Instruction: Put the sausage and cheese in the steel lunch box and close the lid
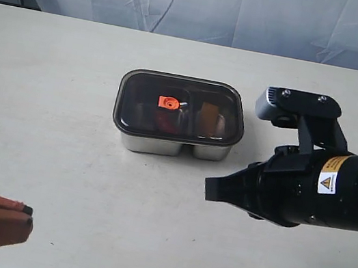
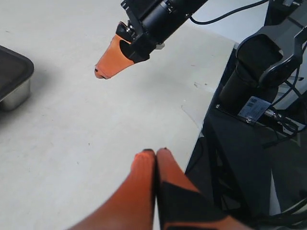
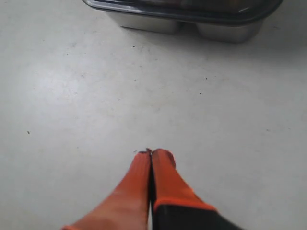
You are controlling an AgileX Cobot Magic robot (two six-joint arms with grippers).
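Note:
The steel lunch box (image 1: 163, 146) stands mid-table with the dark translucent lid (image 1: 138, 92) lying on top, its orange tab (image 1: 168, 102) at the centre. Through the lid the red sausage (image 1: 165, 120) shows dimly in the left compartment and the yellow-orange cheese (image 1: 208, 115) in the right one. My right gripper (image 1: 209, 188) is shut and empty, low over the table in front of the box and to its right; its own view shows its tips (image 3: 152, 152) short of the box (image 3: 225, 31). My left gripper (image 1: 28, 216) is shut and empty at the near left corner (image 2: 154, 151).
A white curtain (image 1: 209, 4) hangs behind the table. The left wrist view shows the table's edge (image 2: 206, 115), the dark arm base (image 2: 261, 67) beyond it, the right gripper (image 2: 103, 69), and a corner of the box (image 2: 12, 91).

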